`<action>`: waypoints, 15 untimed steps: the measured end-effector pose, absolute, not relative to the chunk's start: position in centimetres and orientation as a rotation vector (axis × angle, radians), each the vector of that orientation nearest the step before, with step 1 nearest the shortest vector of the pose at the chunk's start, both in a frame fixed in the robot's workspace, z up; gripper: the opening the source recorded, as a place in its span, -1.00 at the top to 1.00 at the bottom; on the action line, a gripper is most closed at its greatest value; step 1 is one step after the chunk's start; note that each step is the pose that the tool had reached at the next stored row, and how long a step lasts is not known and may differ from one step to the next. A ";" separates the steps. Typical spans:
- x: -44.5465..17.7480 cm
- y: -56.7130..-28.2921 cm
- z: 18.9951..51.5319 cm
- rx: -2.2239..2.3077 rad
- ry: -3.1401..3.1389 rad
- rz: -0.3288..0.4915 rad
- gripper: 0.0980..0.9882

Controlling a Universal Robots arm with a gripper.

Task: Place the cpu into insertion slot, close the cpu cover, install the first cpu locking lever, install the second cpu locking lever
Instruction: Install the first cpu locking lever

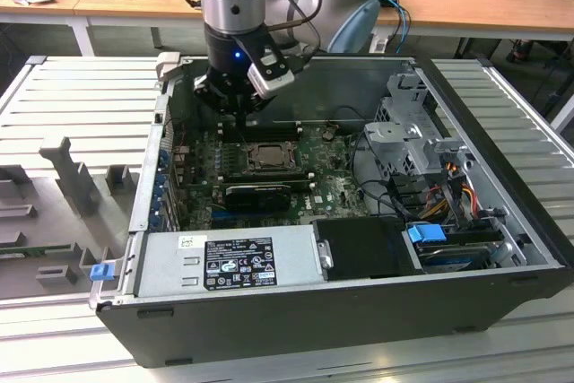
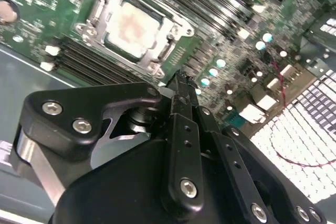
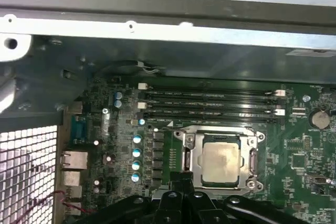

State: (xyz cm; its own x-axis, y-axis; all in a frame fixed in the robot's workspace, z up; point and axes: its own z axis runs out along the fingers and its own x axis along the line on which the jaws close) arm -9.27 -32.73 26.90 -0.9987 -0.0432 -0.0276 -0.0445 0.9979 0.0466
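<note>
The cpu [image 1: 266, 156] [image 2: 131, 27] [image 3: 220, 158], a pale grey-tan square, lies flat in the insertion slot on the green board; the slot's pin field is hidden under it. The cpu cover [image 3: 220, 131] [image 2: 168, 19], a dark-silver frame, lies down around the chip's edges. My gripper [image 1: 237, 117] [image 2: 181, 85] [image 3: 184, 181] hangs a little above the board, just off the socket on its far side in the exterior view. The fingers are shut together with nothing between them and touch neither the cover nor the chip.
Long black memory slots [image 3: 210, 103] run beside the socket. A black graphics card [image 1: 257, 193] sits in front of it, then the power supply [image 1: 224, 262]. A metal drive cage [image 1: 408, 132] and cables fill the exterior view's right. The case walls [image 1: 148, 186] ring everything.
</note>
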 end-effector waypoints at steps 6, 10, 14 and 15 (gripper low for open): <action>-10.7 -32.5 26.6 -0.069 3.113 0.073 0.98; -11.4 -32.1 26.4 -0.068 3.113 0.073 0.98; -11.4 -31.1 26.1 -0.069 3.113 0.074 0.98; -11.5 -30.5 26.0 -0.069 3.113 0.073 0.98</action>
